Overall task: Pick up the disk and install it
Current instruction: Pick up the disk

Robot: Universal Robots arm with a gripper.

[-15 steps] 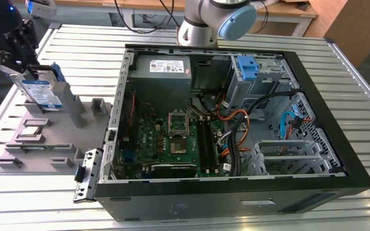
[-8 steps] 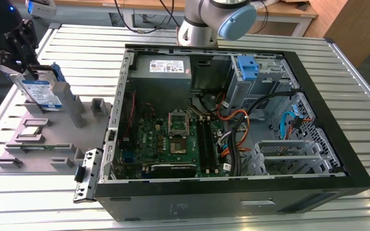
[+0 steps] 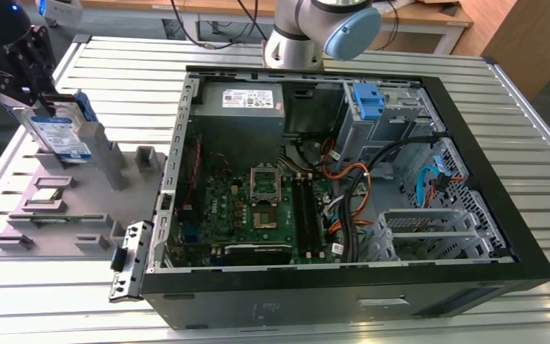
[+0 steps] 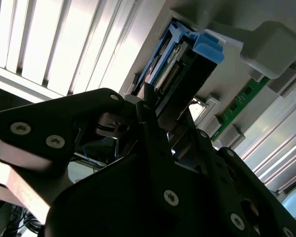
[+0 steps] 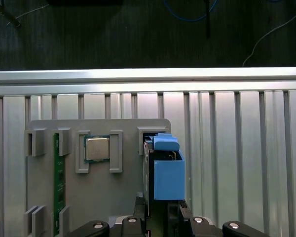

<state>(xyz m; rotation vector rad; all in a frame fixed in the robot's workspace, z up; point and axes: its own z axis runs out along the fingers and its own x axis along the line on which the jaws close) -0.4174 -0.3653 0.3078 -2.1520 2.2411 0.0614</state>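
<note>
The disk, a silver drive with a white-and-blue label in a blue caddy, stands upright at the far left of the exterior view, over the grey holder. My black gripper comes down on its top end, fingers on either face, shut on it. In the first wrist view the disk shows edge-on, running from my gripper to the holder's slot. The second wrist view has the disk sticking out from between my fingers. Whether its far end still sits in the slot I cannot tell.
An open computer case lies on the slatted metal table, with a motherboard and a drive cage holding a blue bracket. The holder also carries a processor and a memory stick. The arm's base stands behind the case.
</note>
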